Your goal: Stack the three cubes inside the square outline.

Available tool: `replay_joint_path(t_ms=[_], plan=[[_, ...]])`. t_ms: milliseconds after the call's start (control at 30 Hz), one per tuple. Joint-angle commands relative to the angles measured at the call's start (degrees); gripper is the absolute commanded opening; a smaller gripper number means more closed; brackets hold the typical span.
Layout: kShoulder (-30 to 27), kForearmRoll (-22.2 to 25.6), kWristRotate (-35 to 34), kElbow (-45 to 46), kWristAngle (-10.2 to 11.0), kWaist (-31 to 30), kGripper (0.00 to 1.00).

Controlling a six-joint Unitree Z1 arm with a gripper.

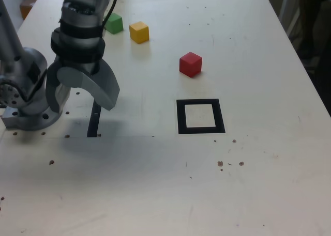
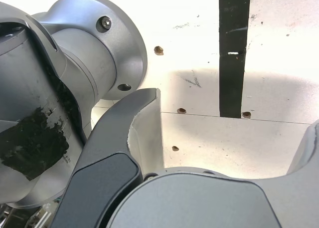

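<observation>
Currently, we observe the tool (image 1: 83,94) raised above the bench (image 1: 248,169), its jaws set wide with nothing between them. Below it, we locate the black strip (image 1: 94,120), which in the exterior view lies well apart from the outline (image 1: 182,123). In the wrist view we see one end of the strip between the jaws, and the arm base (image 2: 119,43) beside one jaw.

We find the red cube (image 1: 191,64) behind the outline in the exterior view, near its far edge but outside it. The yellow cube (image 1: 139,32) sits farther back, toward the exterior view's left. The green cube (image 1: 114,24) is just beside the yellow one, near the arm and partly covered by it. All three rest on the bench, apart from one another.

Regarding clearances, we note a bare centre inside the outline and open bench surface on all its sides. The bench's right edge in the exterior view runs well apart from the outline, and its far edge passes behind the cubes.
</observation>
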Motion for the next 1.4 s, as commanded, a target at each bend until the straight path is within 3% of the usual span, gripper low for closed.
replay_joint_path(t_ms=[0,633,867,1067,1367], plan=[[-0.2,0.2,-0.1,-0.2,-0.1,0.1,0.99],[-0.6,0.1,0.0,-0.6,-0.7,0.1,0.99],[-0.5,2.6,0.4,-5.6,1.3,0.5,0.99],[1.8,4.8,0.6,-11.4,1.7,0.6,0.99],[5.6,10.9,1.6,-22.8,8.0,3.5,0.99]])
